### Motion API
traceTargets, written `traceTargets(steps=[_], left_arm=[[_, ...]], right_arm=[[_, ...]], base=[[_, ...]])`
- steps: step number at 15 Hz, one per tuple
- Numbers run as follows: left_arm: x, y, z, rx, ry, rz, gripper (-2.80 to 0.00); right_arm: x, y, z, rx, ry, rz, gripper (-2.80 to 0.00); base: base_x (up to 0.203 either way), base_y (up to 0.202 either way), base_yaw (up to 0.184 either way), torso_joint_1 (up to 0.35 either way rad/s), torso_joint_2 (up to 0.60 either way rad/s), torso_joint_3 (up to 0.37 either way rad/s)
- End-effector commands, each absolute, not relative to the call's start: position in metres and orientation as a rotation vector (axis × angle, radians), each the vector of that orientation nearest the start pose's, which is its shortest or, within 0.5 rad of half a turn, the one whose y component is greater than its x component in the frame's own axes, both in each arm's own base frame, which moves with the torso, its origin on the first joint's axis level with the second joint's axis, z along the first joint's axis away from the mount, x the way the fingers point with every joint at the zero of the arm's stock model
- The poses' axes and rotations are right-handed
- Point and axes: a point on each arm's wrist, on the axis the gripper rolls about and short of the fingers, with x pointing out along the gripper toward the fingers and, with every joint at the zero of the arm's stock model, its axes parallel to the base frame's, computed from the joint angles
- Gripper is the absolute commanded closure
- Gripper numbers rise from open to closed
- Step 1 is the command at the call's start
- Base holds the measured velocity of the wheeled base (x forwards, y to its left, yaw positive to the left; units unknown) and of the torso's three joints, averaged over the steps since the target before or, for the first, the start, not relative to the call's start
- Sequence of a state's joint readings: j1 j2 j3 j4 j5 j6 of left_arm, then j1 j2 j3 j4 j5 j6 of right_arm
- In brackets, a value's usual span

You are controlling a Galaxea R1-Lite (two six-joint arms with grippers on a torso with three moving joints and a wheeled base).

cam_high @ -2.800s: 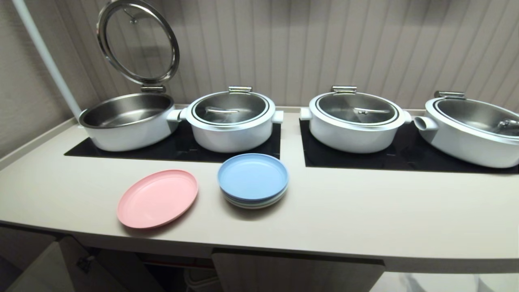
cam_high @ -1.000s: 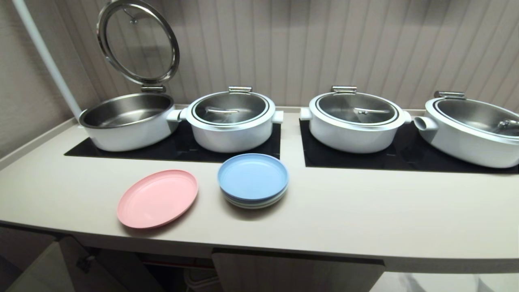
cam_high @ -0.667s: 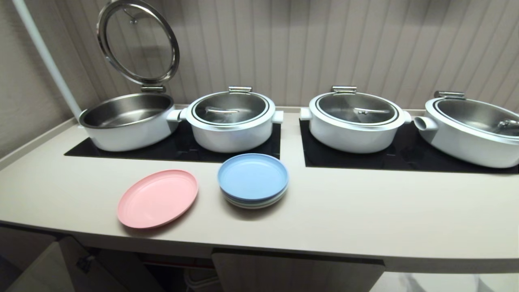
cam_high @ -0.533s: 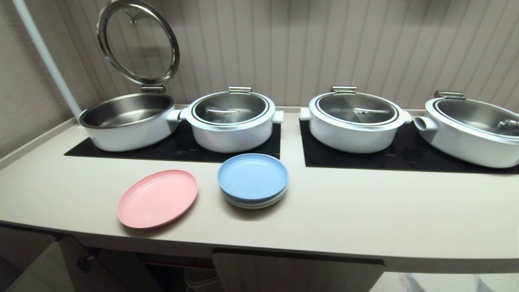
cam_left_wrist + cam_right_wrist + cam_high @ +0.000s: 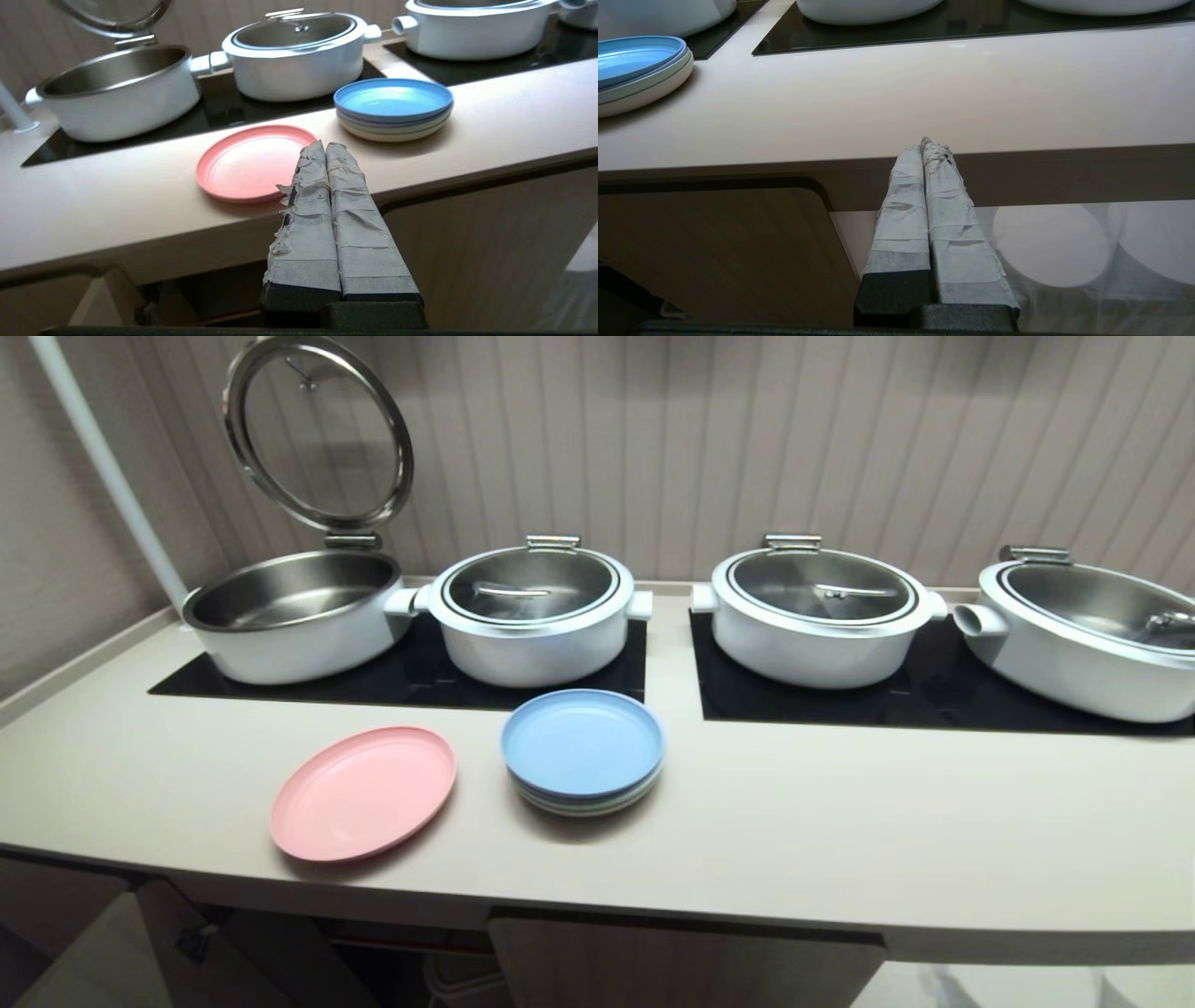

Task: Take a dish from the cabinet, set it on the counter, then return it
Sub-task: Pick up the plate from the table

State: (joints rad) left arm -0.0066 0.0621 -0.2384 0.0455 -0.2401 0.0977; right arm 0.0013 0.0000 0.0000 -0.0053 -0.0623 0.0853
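Observation:
The pink dish lies flat on the cream counter, near its front edge and left of centre. Below it the cabinet shows a fluted closed door, with a dark opening and a swung-out door to the left. Neither gripper appears in the head view. In the left wrist view my left gripper is shut and empty, in front of the counter edge, its tips just short of the dish. My right gripper is shut and empty, low before the counter edge.
A stack of plates topped by a blue one sits right of the dish. Several white pots stand on black cooktop panels behind; the leftmost pot has its glass lid raised. A white pole rises at the far left.

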Motion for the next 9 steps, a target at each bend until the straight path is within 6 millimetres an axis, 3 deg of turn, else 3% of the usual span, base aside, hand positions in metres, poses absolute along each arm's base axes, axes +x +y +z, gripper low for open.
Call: traceTargets(steps=[1,4,6,9], left_arm=[[-0.03,-0.005,0.161,0.107,-0.097,-0.264,0.0],[-0.005,-0.005,0.191,0.073,0.001,-0.263,0.0],[0.022,-0.005,0.211,0.025,0.087,-0.228,0.0],[0.067,-0.004,0.226,-0.03,0.263,-0.12,0.0]], right_arm=[[-0.023,-0.001,0.076,0.086,-0.008,-0.061,0.0],[-0.023,-0.001,0.076,0.086,-0.009,-0.061,0.0],[-0.023,-0.001,0.076,0.086,-0.009,-0.061,0.0],[-0.023,-0.001,0.076,0.086,-0.009,-0.061,0.0]], base=[[0.0,0.0,0.0,0.0,0.0,0.0],[0.0,0.0,0.0,0.0,0.0,0.0],[0.0,0.0,0.0,0.0,0.0,0.0],[0.0,0.0,0.0,0.0,0.0,0.0]])
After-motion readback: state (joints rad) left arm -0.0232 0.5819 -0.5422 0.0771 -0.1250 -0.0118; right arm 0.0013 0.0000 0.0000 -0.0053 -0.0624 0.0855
